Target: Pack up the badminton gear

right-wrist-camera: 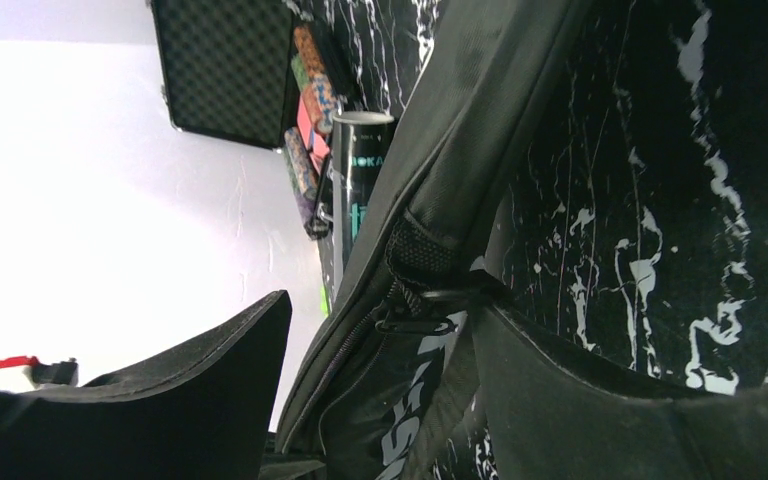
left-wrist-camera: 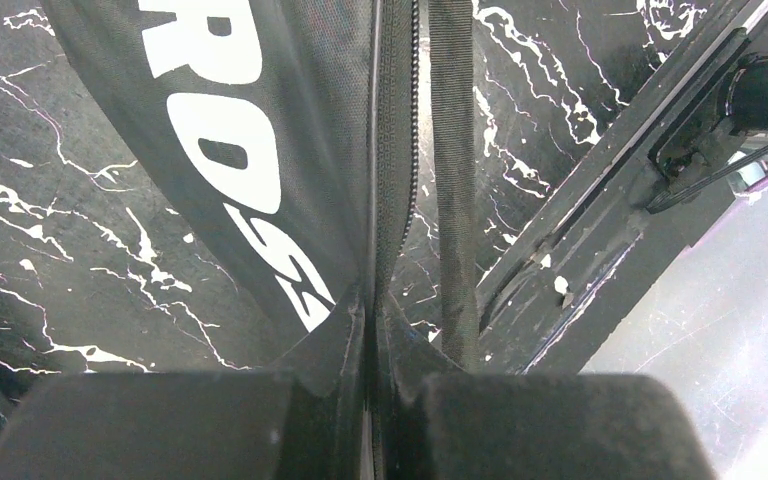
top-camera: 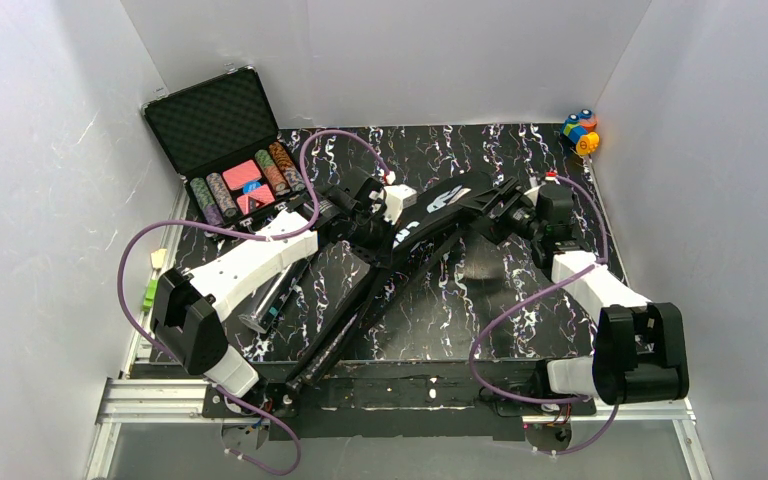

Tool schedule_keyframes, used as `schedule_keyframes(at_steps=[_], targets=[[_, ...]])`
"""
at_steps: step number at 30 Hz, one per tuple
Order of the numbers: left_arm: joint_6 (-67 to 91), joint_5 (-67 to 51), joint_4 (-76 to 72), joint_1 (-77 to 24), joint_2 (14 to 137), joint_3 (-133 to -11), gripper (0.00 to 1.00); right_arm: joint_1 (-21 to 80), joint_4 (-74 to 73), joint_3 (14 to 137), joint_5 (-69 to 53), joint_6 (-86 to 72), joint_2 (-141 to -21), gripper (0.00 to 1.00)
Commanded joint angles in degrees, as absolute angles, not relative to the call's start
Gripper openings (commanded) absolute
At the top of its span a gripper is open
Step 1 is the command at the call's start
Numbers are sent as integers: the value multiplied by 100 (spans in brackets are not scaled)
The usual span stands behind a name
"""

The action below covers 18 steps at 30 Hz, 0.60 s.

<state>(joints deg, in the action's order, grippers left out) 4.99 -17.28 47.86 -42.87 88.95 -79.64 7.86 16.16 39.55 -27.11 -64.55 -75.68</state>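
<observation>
– Closing the CROSSWAY bag [top-camera: 430,215] is judged to be the step in hand. How is it held?

– On the left, the seam beside the zipper [left-wrist-camera: 407,150] is pinched between the pressed-together fingers of the left gripper [left-wrist-camera: 370,310]. On the right, the fingers of the right gripper [right-wrist-camera: 385,310] are spread, with the bag's edge and a black loop [right-wrist-camera: 415,322], probably a zipper pull, set between them. No clamping is seen there.

– What is called for?

– The pinched seam should be held taut and low, so that the teeth are drawn into line. The pull should be taken squarely and run along the track without the strap [left-wrist-camera: 453,180] being caught. A twisted edge would likely jam the slider.

– And the containers?

– At the far left, the poker chip case [top-camera: 210,120] lies open, with chips [top-camera: 222,195] ranked in its foam tray. Next, the shuttlecock tube [top-camera: 272,298] is laid on the table [top-camera: 520,300] under the left arm, beside the bag and not in it. Whether it is lidded or filled cannot be told. The bag is stretched diagonally across the middle. No racket or shuttlecock is seen, so its contents cannot be told. Toy blocks [top-camera: 580,132] are seen in the far right corner.
</observation>
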Motion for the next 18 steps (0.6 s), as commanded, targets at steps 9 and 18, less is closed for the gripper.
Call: schedule_keyframes(at_steps=[9, 18], targets=[[456, -2039, 4693, -4289, 8492, -8296, 0, 430, 2358, 3741, -3103, -6607, -7388, 67], [475, -2049, 4651, -4291, 8576, -8329, 0, 650, 2171, 3727, -3135, -6538, -7117, 65]])
